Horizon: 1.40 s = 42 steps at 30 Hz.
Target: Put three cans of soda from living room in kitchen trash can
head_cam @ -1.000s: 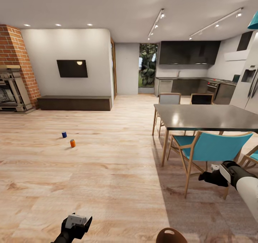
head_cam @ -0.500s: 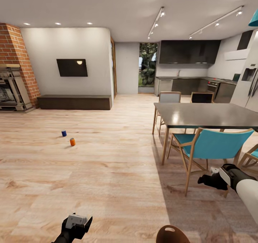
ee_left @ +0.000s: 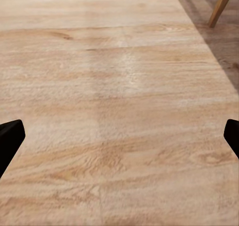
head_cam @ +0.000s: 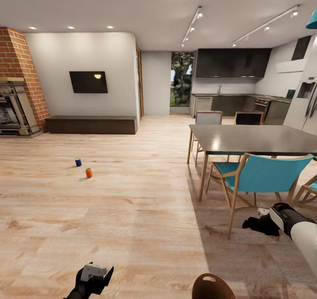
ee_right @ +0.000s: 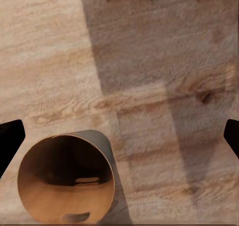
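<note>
Two cans of soda stand on the wood floor of the living room, well ahead and to the left: a dark blue can (head_cam: 78,162) and an orange can (head_cam: 88,172) just in front of it. The tash can (head_cam: 210,289) is at my feet, brown inside with an oval cut-out; the right wrist view looks down into the same tash can (ee_right: 63,183), which holds nothing. My left gripper (head_cam: 92,276) hangs low over bare floor, and in its wrist view the left gripper (ee_left: 119,138) is open. My right gripper (head_cam: 254,223) is beside the chair, and in its wrist view the right gripper (ee_right: 119,133) is open.
A dark dining table (head_cam: 255,141) with teal chairs (head_cam: 259,178) stands to the right. Behind it is the kitchen (head_cam: 233,83) with dark cabinets. A brick fireplace (head_cam: 17,87), a wall TV (head_cam: 88,83) and a low dark bench (head_cam: 91,126) line the far left wall.
The whole picture has slid up a little, so the camera moved and more of the tash can shows. My right gripper sits slightly lower. The cans have not moved on the floor.
</note>
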{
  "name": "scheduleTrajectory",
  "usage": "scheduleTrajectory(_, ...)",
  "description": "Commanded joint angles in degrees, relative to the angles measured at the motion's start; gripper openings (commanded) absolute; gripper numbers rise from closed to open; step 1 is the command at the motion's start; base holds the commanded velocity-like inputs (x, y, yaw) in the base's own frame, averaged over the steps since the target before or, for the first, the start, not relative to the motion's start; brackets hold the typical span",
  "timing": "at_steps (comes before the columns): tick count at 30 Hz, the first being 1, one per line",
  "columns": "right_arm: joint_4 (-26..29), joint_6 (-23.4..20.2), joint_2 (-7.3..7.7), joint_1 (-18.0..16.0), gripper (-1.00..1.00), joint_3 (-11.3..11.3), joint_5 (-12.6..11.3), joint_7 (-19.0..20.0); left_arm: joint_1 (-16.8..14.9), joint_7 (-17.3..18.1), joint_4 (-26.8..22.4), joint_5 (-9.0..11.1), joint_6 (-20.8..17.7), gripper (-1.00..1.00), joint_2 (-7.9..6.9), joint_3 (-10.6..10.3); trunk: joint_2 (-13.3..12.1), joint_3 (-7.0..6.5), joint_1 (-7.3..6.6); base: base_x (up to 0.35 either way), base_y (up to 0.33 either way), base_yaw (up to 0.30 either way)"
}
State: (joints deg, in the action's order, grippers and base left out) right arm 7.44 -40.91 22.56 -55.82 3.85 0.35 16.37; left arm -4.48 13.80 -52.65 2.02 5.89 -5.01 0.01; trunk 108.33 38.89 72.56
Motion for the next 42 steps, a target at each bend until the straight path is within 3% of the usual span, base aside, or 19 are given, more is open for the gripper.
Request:
scheduleTrajectory(1, -0.25, -0.15, -0.05, 0.0, 1.0, -1.46, -0.02, 0.02, 0.0, 0.0, 0.0, 0.0, 0.0, 1.0, 0.0, 0.0, 0.42, 0.18, 0.23, 0.0, 0.0, 0.0)
scheduleTrajectory(7, 0.24, -5.49, -0.1, -0.06, 1.0, -4.91, 0.04, 0.1, 0.0, 0.0, 0.17, 0.0, 0.0, 1.0, 0.0, -0.04, 2.82, 1.26, 1.54, 0.0, 0.0, 0.0)
scheduleTrajectory(11, 0.34, -6.64, 0.0, -0.07, 1.0, -5.19, 0.08, 0.03, 0.0, 0.04, 1.73, 0.05, 0.01, 1.0, 0.0, -0.09, 4.43, 1.98, 2.42, 0.0, 0.0, 0.0)
scheduleTrajectory(35, 0.3, -7.12, 0.28, -0.08, 1.0, -5.71, 0.09, 0.33, 0.0, 0.09, 2.72, 0.0, 0.0, 1.0, 0.0, -0.1, 14.05, 6.29, 7.69, 0.0, 0.0, 0.0)
scheduleTrajectory(42, -0.02, -6.95, -0.13, -0.08, 1.0, -8.34, -0.01, 0.22, -0.02, 0.09, 2.72, 0.0, 0.0, 1.0, 0.0, -0.1, 16.86, 7.54, 9.23, 0.0, 0.0, 0.0)
